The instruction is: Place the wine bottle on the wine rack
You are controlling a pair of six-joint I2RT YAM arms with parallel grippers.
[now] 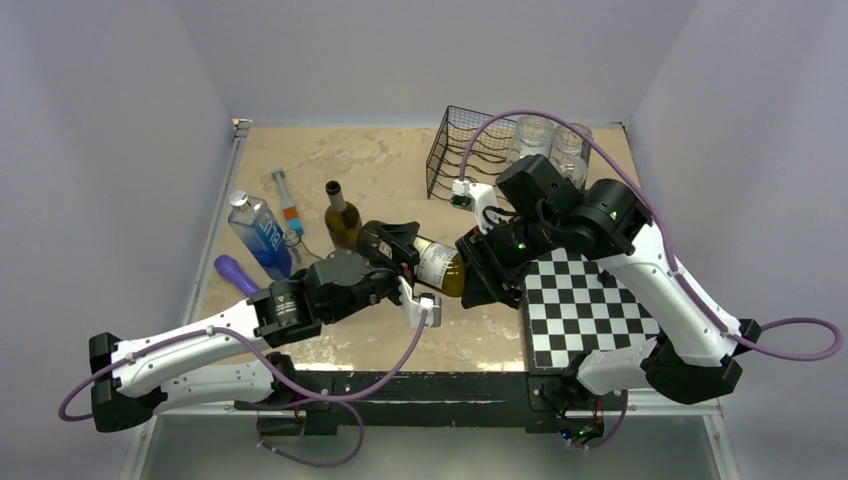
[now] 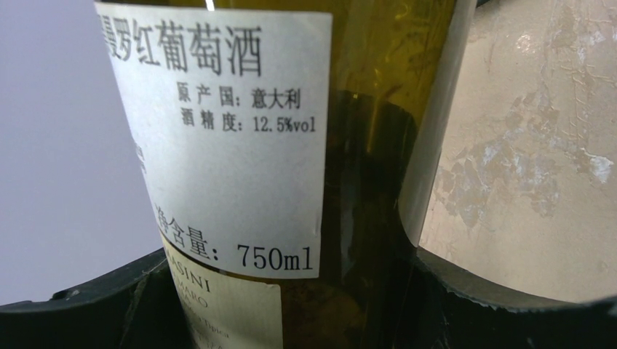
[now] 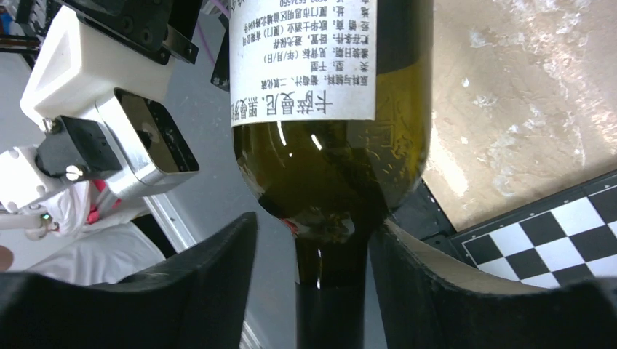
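The wine bottle [image 1: 437,262], dark green with a white label, lies on its side over the middle of the table, between my two grippers. My left gripper [image 1: 398,262] is shut on its body, and the label [image 2: 218,145] fills the left wrist view. My right gripper [image 3: 313,280] straddles the bottle's neck [image 3: 320,269]. It is open, with a gap between the left finger [image 3: 211,283] and the glass, while the right finger sits close against the neck. The black wire wine rack [image 1: 468,150] stands at the back of the table, beyond the right arm, apart from the bottle.
A second green bottle [image 1: 342,215] stands upright left of centre. A blue water bottle [image 1: 260,235], a purple object [image 1: 237,275] and a syringe-like tool [image 1: 288,205] lie at the left. Clear glasses [image 1: 550,145] stand right of the rack. A chessboard [image 1: 590,310] lies under the right arm.
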